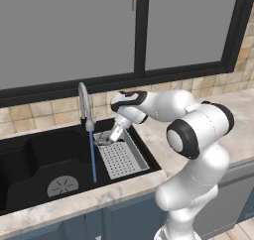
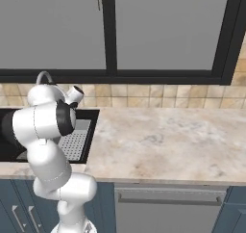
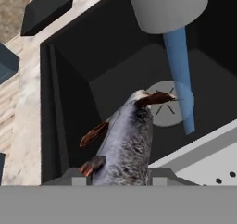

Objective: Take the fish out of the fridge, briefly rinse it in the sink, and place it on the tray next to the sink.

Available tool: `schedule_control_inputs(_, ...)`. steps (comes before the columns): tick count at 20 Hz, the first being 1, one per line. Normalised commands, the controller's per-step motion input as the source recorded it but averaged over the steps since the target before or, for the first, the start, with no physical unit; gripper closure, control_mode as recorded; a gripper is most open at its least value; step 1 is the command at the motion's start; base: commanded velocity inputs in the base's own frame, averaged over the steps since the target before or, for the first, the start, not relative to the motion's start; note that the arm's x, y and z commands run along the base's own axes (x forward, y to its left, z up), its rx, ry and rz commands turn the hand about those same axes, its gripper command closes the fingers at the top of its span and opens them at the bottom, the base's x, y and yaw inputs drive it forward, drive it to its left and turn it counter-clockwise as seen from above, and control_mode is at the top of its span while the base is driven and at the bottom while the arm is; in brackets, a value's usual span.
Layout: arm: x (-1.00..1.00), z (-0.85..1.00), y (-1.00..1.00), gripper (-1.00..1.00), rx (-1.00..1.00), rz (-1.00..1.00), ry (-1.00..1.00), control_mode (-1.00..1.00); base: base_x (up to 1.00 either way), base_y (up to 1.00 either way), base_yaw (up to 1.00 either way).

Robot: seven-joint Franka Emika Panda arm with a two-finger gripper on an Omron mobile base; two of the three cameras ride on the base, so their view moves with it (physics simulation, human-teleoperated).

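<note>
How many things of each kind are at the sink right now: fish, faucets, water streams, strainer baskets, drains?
Fish: 1, held in the claw
Faucet: 1
Water stream: 1
Strainer basket: 1
Drain: 1
Total: 5

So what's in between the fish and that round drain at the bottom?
Nothing solid. In the hand view the fish hangs above the drain; the blue water stream falls beside it, landing next to the drain.
</note>
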Motion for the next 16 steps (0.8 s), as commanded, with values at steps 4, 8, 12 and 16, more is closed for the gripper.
schedule_control_inputs(4,0.28,-0.01,0.11,1.00,0.00,-0.01,-0.09,-1.00,0.00,0.00,0.00)
schedule_control_inputs(8,0.21,-0.02,0.13,1.00,0.00,-0.01,-0.08,-1.00,0.00,0.00,0.00)
schedule_control_inputs(12,0.15,-0.11,0.10,1.00,0.00,0.00,-0.03,-1.00,0.00,0.00,0.00)
schedule_control_inputs(16,0.23,-0.13,0.09,1.00,0.00,-0.01,-0.03,-1.00,0.00,0.00,0.00)
